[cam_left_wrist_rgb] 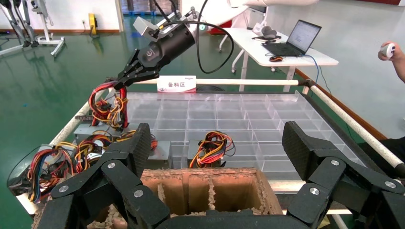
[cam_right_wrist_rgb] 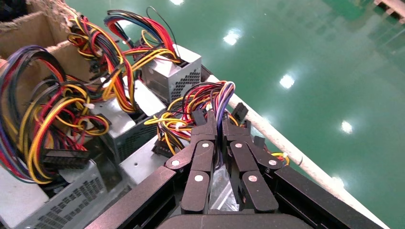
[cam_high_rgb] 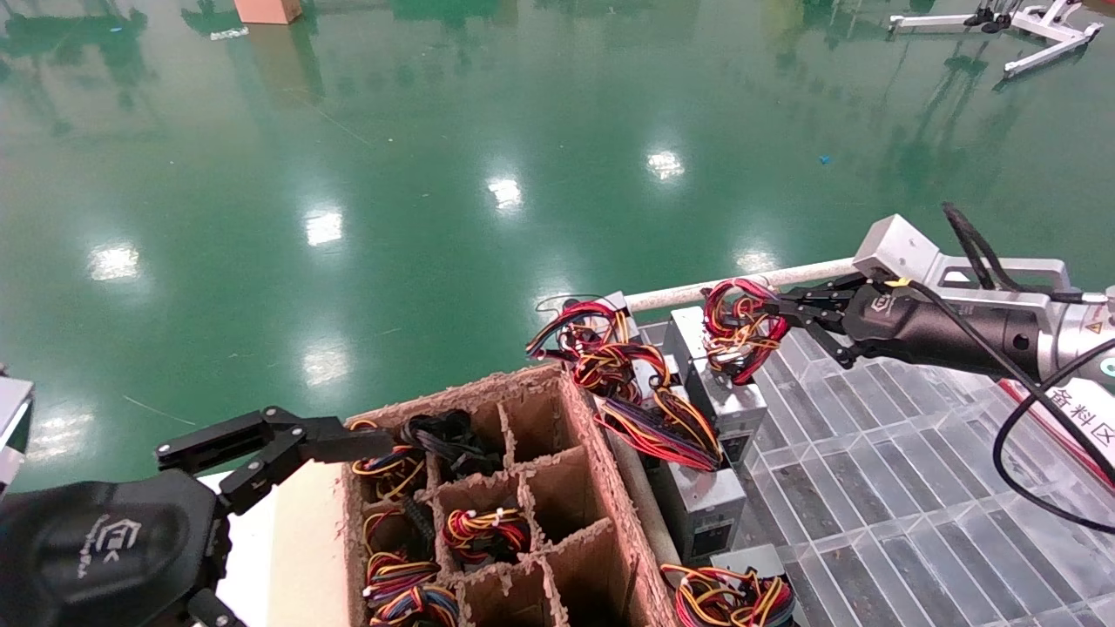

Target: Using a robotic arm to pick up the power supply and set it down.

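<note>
Power supply [cam_high_rgb: 725, 387] sits at the far-left corner of the clear gridded tray [cam_high_rgb: 880, 488], right under the tip of the right gripper [cam_high_rgb: 778, 315] — its wire bundle [cam_high_rgb: 740, 329] is what the fingers have hold of, not the metal box itself. In the right wrist view the two black fingers [cam_right_wrist_rgb: 206, 136] are pressed together with the red, yellow, orange and purple wires [cam_right_wrist_rgb: 200, 102] pinched between them. The box looks like a small silver-grey metal case with a dark socket face; whether it's off the tray or resting on it, I can't tell.

Other power supplies are crowded right next to it: one behind it against the white rail [cam_high_rgb: 740, 283], with a perforated vent side [cam_right_wrist_rgb: 184, 81], and more [cam_high_rgb: 697, 509] lined up toward the robot along the tray's left edge, all with the same looped wire bundles spilling over each other. Just left of that row is a cardboard divider box [cam_high_rgb: 575, 488] — some cells hold more wire bundles [cam_high_rgb: 483, 531], some are bare cardboard.

Left gripper [cam_high_rgb: 261, 448] is by the far-left corner of the cardboard box with its fingers spread wide — nothing between them. A white sign with black characters [cam_left_wrist_rgb: 176, 84] stands at the tray's far side in the left wrist view. Green glossy floor [cam_high_rgb: 435, 174] all around.
</note>
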You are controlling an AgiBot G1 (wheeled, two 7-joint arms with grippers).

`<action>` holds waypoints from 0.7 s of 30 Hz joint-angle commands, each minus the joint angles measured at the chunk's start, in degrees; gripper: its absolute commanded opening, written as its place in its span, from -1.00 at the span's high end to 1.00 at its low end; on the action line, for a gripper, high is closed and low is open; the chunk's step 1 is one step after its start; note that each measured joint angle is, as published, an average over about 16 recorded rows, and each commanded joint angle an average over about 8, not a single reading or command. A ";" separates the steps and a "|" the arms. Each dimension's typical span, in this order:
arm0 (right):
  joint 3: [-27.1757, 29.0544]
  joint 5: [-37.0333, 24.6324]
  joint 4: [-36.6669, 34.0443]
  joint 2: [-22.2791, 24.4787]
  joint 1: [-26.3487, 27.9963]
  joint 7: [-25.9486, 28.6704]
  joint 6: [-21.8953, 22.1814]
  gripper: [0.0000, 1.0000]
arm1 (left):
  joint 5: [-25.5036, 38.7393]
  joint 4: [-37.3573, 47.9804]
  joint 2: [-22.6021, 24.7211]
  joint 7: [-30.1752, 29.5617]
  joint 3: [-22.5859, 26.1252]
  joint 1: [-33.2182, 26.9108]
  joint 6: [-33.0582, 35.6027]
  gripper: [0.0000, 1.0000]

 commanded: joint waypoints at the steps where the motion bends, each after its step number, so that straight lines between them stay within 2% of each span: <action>1: -0.02 -0.01 -0.05 -0.06 -0.08 0.47 -0.14 -1.00 | 0.00 0.00 0.00 0.00 0.00 0.00 0.00 -1.00; 14: -0.03 -0.04 -0.02 -0.02 0.09 0.39 -0.33 -1.00 | 0.00 0.01 0.00 0.00 0.00 0.01 -0.01 -1.00; 21: -0.36 -0.50 0.50 0.69 1.75 1.04 -1.90 -1.00 | -0.01 0.01 0.00 0.01 0.00 0.01 -0.01 -1.00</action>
